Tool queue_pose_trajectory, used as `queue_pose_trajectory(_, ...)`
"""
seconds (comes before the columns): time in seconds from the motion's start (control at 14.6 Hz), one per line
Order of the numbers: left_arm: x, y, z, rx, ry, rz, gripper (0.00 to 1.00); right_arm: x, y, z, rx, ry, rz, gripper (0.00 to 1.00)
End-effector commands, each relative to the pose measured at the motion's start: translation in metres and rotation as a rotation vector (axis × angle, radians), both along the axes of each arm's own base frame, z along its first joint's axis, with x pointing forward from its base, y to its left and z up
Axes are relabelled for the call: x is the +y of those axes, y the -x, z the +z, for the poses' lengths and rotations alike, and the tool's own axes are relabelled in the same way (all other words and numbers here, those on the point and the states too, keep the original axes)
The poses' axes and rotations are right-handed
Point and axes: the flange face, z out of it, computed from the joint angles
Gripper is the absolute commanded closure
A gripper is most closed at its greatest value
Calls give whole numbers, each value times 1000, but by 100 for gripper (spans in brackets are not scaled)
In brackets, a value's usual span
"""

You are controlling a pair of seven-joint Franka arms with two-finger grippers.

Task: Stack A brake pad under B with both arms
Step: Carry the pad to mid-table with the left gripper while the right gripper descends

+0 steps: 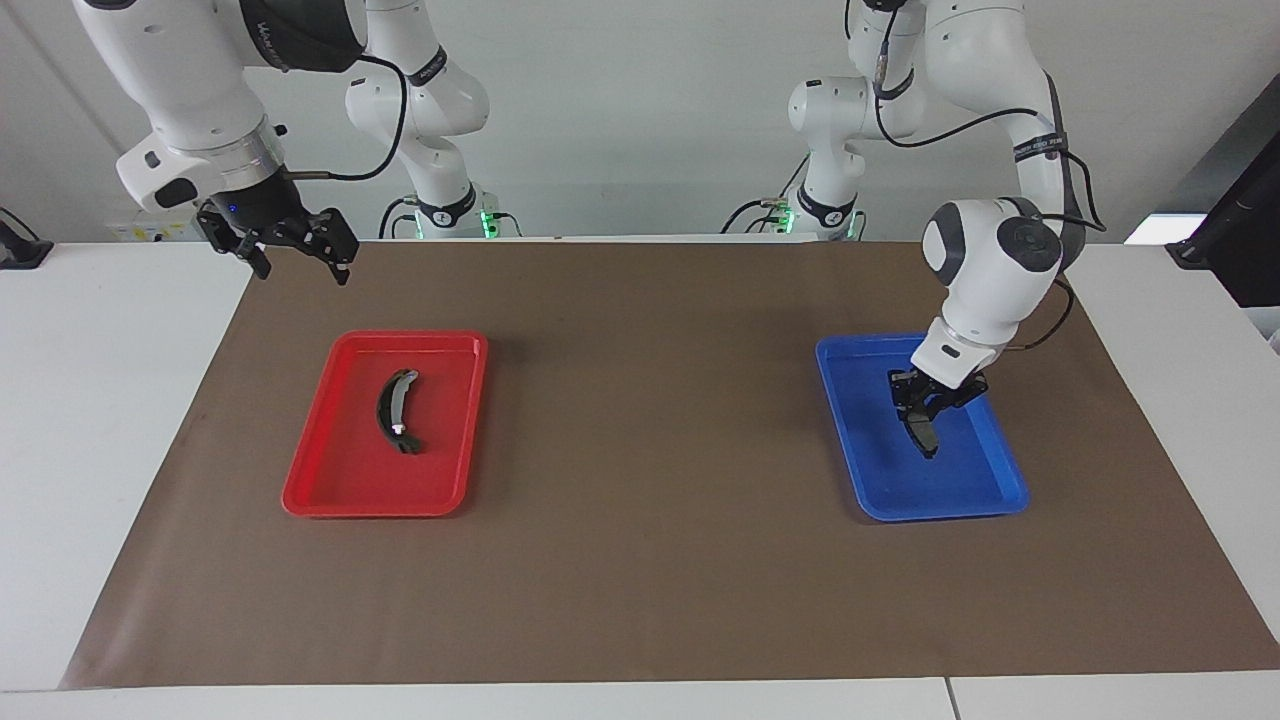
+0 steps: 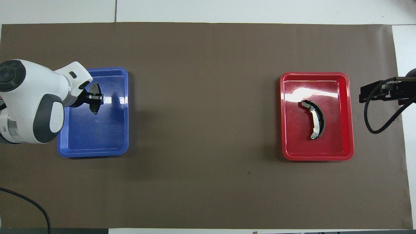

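The left gripper (image 1: 925, 410), clamped on the short grey pad (image 1: 922, 432), holds it over the blue tray (image 1: 990, 490), while the crescent pad (image 1: 397, 411) lies in the red tray (image 1: 330, 490), its pale band plain only from overhead, with bare brown mat (image 1: 650, 450) between the trays, and the right gripper (image 1: 292, 255) waits wide open over the mat's edge.

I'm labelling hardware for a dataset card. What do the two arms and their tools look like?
Both arms are glossy white with rounded joints and dark grey joint caps. The left arm has a thin black cable looping along it and a small black left tool. The right arm has a black sleeve with white lettering, a silver wrist ring, a black cable, and a bulkier black right tool.
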Motion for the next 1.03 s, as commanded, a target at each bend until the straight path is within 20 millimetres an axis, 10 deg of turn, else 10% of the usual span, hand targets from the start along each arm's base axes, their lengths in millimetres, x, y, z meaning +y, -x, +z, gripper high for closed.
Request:
queue_pose_trajectory(0.0,-64,10,4,7,3,-4,91,-2,26,-57,-35,-5,15,0)
queue_pose_trajectory(0.48,-237,46,-49,-11,28,60,89,0,21,-223,-108,-51,158,1)
queue_pose_trajectory(0.96,-272,62,-74,-26,38,5,56,-21,25,-288,-110,-39,230,2)
